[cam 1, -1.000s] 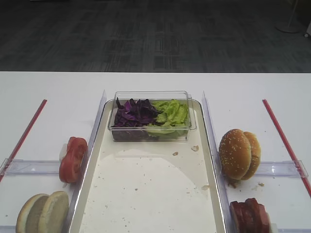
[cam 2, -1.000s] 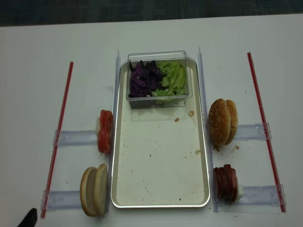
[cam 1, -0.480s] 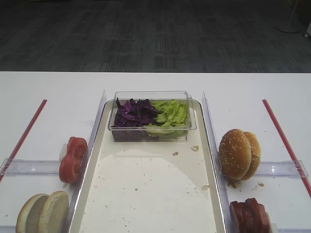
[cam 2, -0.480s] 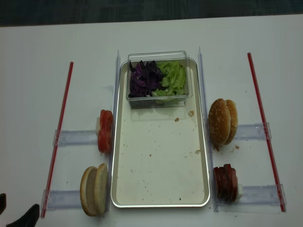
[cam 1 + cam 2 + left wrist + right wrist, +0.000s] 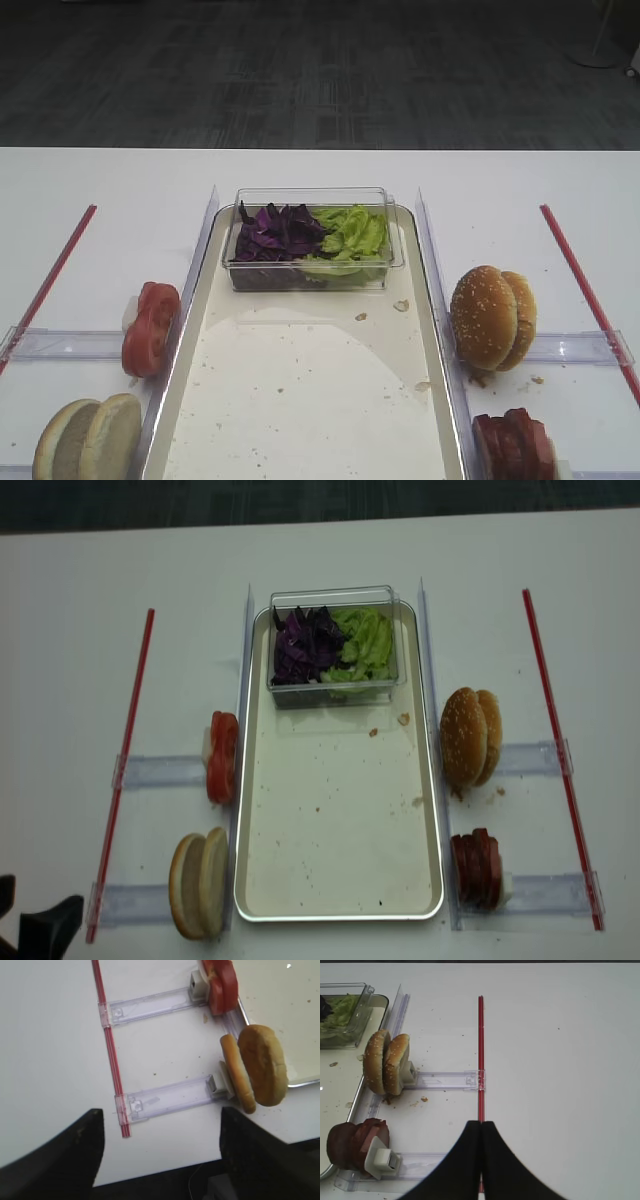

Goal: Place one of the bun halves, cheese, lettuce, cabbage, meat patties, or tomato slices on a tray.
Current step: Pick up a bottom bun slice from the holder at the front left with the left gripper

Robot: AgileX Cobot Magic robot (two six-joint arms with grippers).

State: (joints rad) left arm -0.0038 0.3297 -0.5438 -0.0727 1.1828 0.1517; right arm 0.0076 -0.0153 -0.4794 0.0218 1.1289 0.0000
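Two pale bun halves (image 5: 252, 1072) stand on edge, soft and squashable, so the closing left gripper (image 5: 160, 1132) should pinch the rims gently.

In the front high view the tray (image 5: 425, 300) runs off the near edge, and the bun halves (image 5: 88, 438) and meat patties (image 5: 514, 445) are cropped there too. From overhead only a dark tip of the left pincer (image 5: 40, 927) shows at the near left corner. The right wrist view cuts the clear box (image 5: 342, 1015) at its left edge. The left wrist view crops the tomato slices (image 5: 220, 985) at the top.
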